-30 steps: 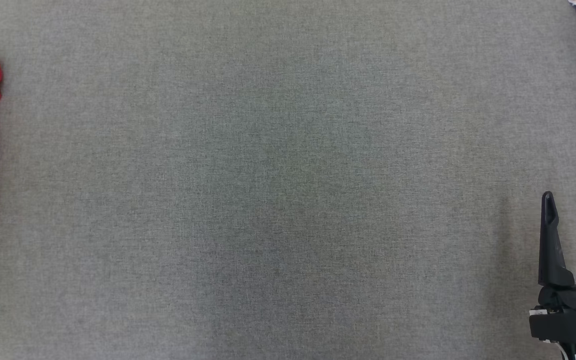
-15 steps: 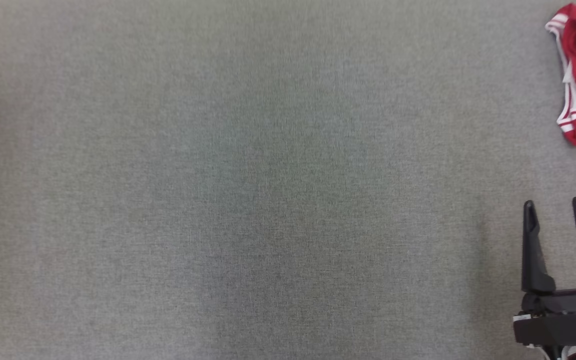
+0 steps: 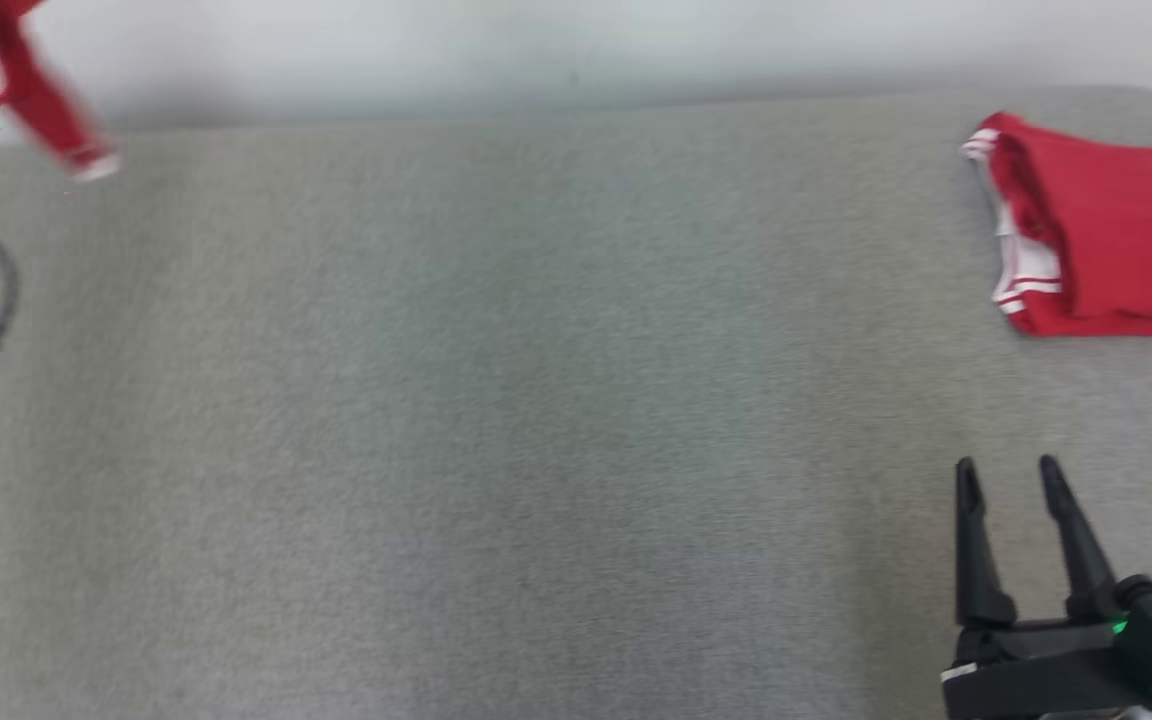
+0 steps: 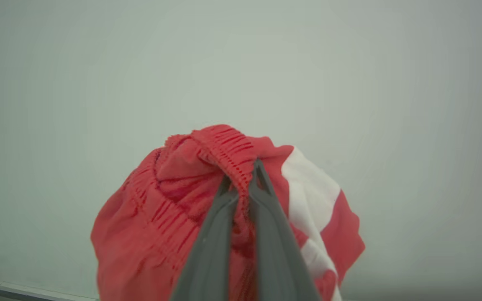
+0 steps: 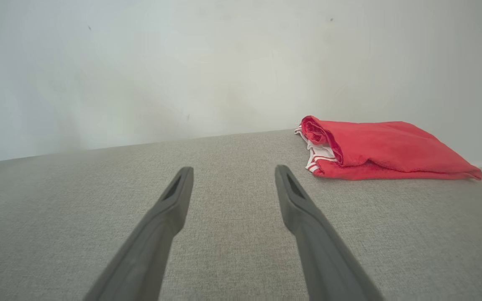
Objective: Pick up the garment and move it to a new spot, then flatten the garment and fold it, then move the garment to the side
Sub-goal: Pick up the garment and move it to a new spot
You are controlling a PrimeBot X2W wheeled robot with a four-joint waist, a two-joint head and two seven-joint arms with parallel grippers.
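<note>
Your left jaws pinch the stretchy band of the red and white cloth garment (image 4: 161,217), up in the air by the far left corner of the grey cloth table (image 3: 536,400). Your right jaws stand open over the near right corner. A folded red cloth (image 3: 1116,240) lies far right.

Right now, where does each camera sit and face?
Head: up high, looking down at the grey surface; open right hand lower right.
Left wrist: faces the pale wall; left hand shut on a bunched red garment.
Right wrist: low over the surface, facing the wall; same hand, open.
Shared: head and right wrist both show the folded red garment.
</note>
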